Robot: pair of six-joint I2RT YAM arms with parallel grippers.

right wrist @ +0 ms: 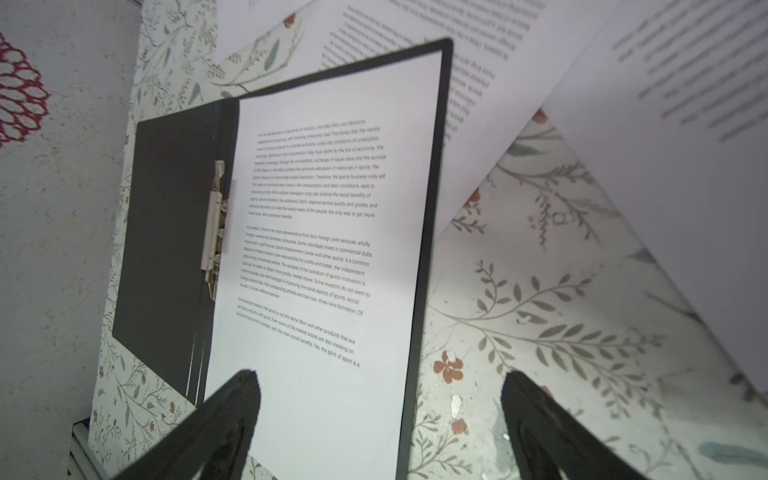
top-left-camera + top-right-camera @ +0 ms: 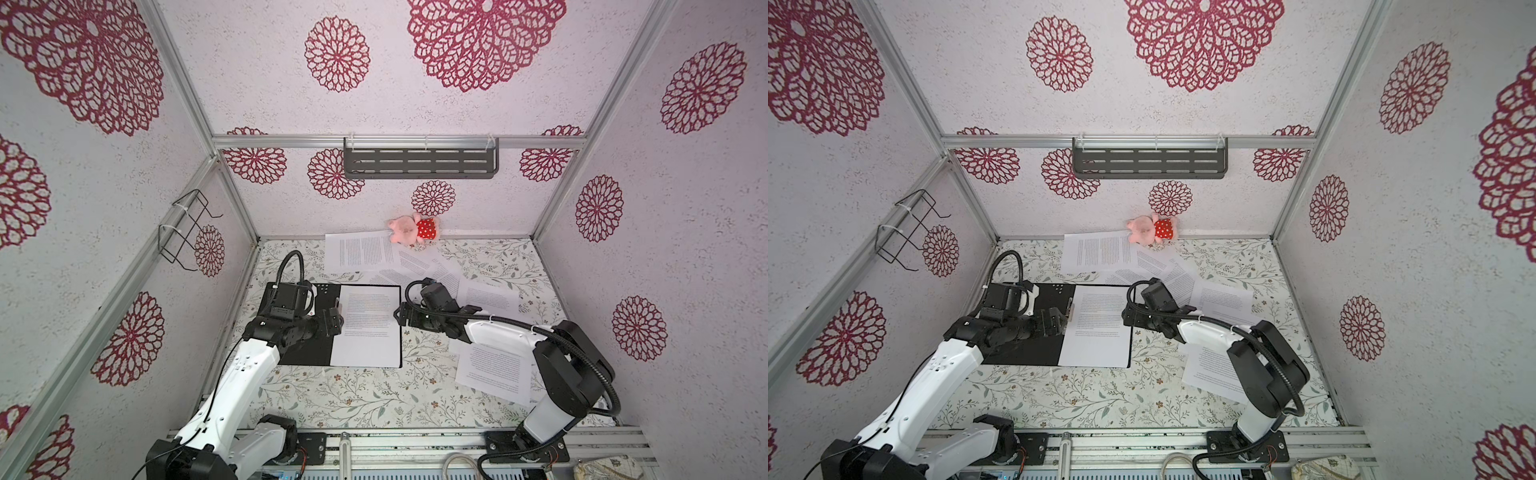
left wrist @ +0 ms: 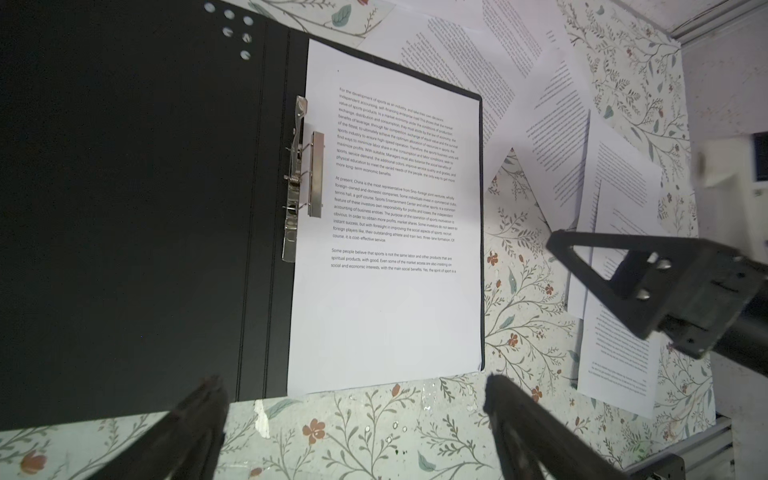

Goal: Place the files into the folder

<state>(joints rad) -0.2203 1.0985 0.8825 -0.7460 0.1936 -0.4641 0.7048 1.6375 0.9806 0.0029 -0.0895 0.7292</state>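
Bimanual filing scene, read from the left edge of the bench (image 2: 374,399) to its right. The left arm reaches over the black left cover of the folder (image 2: 305,353), which lies open and flat left of the bench's centre, its spine running from near edge to far edge. The left gripper (image 3: 353,384) has its fingers spread wide with nothing between them. The spine clip (image 3: 300,178) lies along the spine, its bar over the left margin of the filed sheet (image 2: 368,328), which fills the folder's right cover with its long axis parallel to the spine. Just beside the folder's right edge hangs the right gripper (image 1: 380,376), fingers likewise spread and empty, pointing toward the folder; it does not touch the cover. The other files (image 2: 490,297) lie loose and overlapping outside the folder, fanned from the middle of the far edge toward the right edge, one of them under the right arm. A plush toy (image 2: 409,229) rests at the far edge, touching a corner of the farthest sheet.

Judgement: one sheet is in place and most are not, so the step in hand is fetching the next. The loose files lie to the right of and beyond the right gripper, away from where it points, and the folder parts them from the left gripper; the right arm is nearer. The closest sheets lie askew to the bench's edges.
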